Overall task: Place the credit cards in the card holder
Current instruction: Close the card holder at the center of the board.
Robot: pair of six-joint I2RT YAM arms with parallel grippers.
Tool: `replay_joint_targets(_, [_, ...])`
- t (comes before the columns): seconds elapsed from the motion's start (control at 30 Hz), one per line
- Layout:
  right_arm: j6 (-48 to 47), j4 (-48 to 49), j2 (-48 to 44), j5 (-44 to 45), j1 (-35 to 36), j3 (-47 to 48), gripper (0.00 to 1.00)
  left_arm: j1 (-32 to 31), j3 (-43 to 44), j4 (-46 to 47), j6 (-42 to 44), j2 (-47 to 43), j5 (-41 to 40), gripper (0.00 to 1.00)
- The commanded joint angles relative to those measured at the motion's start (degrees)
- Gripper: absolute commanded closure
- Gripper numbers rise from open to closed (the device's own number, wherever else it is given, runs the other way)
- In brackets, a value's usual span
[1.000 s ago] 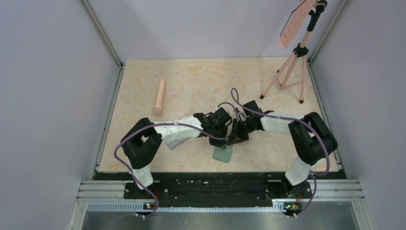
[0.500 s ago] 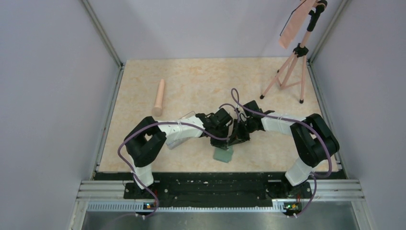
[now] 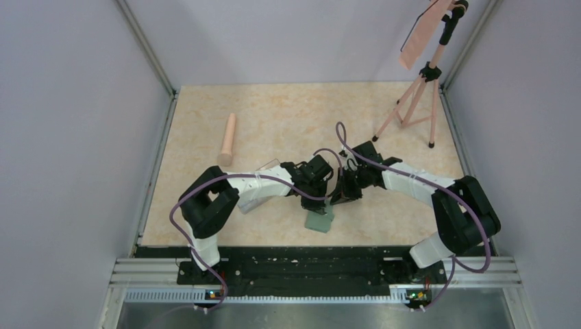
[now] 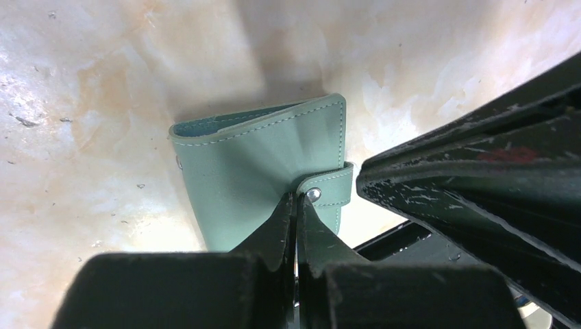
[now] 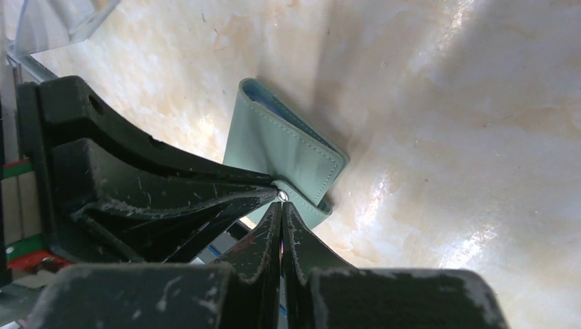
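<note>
Top view: your two arms meet at mid-frame, w/ the left gripper (image 3: 323, 195) and right gripper (image 3: 341, 197) close together at the upper edge of the green card holder (image 3: 319, 221). It lies on the tabletop (image 3: 288, 123) just below them, near the front edge. No credit cards show, so nothing looks loaded yet. I'd say you're at the opening step.

Left wrist view: the holder is folded shut, soft green w/ pale stitching. A blue lining peeks out at its top left edge, and the snap tab (image 4: 330, 186) wraps its right side. Your left jaws are fully closed, tips at the stud. Can't tell if they pinch the tab.

Right wrist view: right jaws are also closed, tips raised off the stud, near the left gripper. Snap looks fastened; all cards are left to do.
</note>
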Motion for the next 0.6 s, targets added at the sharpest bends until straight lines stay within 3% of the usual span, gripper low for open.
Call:
replay_joint_targets(0.0, [-0.71, -0.08, -2.65, -1.31, 0.42, -0.88, 1.00, 0.30, 1.14, -0.62, 0.61, -0.95, -2.77, 1.00])
replay_joint_targets(0.57, [0.68, 1.80, -2.97, -2.65, 1.59, -1.79, 1.00, 0.47, 0.14, 1.35, 0.91, -5.76, -2.87, 1.00])
